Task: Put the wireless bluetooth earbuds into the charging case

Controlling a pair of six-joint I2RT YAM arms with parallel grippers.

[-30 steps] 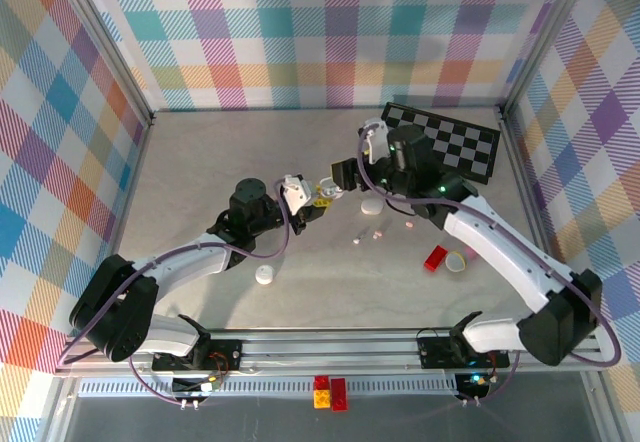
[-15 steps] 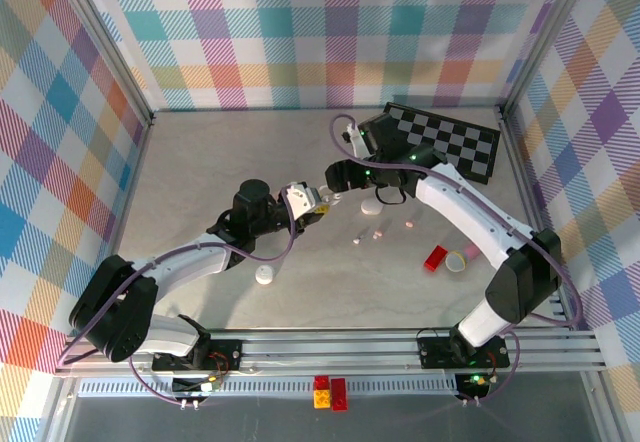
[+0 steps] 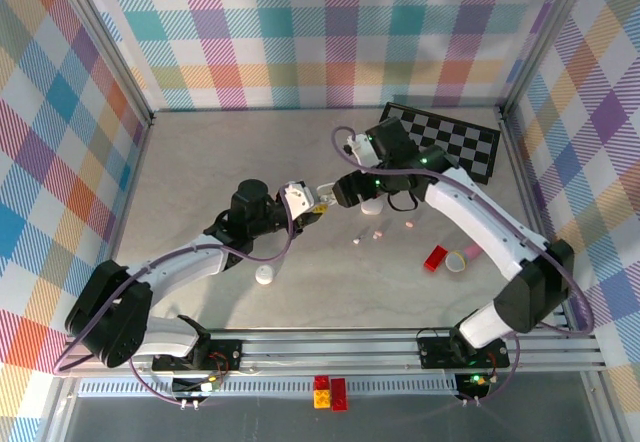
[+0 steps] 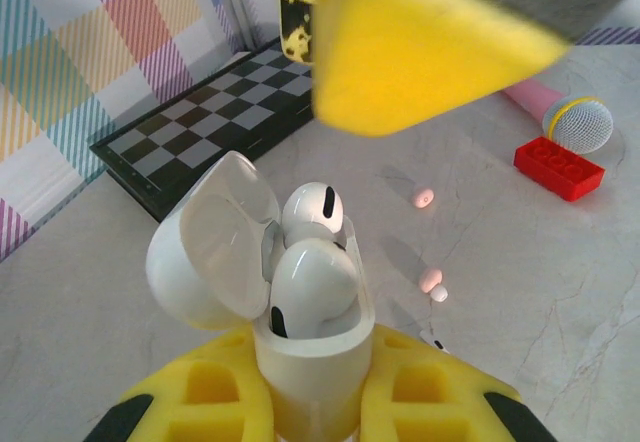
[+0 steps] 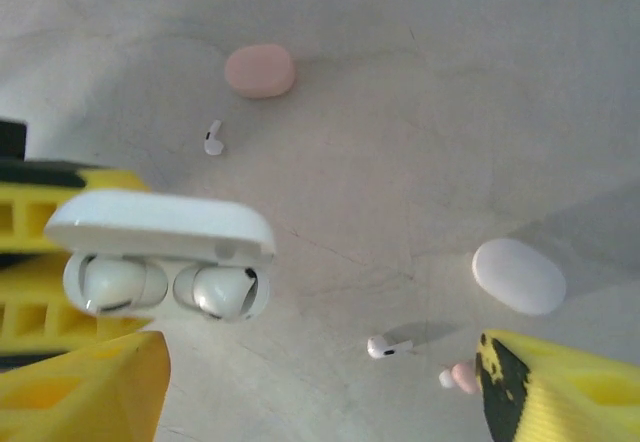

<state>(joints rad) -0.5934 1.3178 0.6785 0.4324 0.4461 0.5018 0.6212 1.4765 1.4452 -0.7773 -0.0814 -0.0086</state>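
The right gripper (image 5: 320,382) is spreading its fingers wider than a second ago and is hanging just above the charging case (image 4: 310,352) with nothing between its yellow fingers. Its arm is swinging round, while the fingertips are staying close to the case. The left gripper (image 4: 312,402) is staying pressed together on the lower body of the case, holding it upright with the lid (image 4: 205,247) tipped back. Two white earbuds (image 4: 305,287) are sitting side by side in the case's wells, so the release is looking finished and this case is appearing full; closing the lid is probably coming next. Loose earbuds (image 5: 388,345) are lying on the table beyond the case, with a white case (image 5: 518,276) and a pink case (image 5: 260,70) also lying apart from it.
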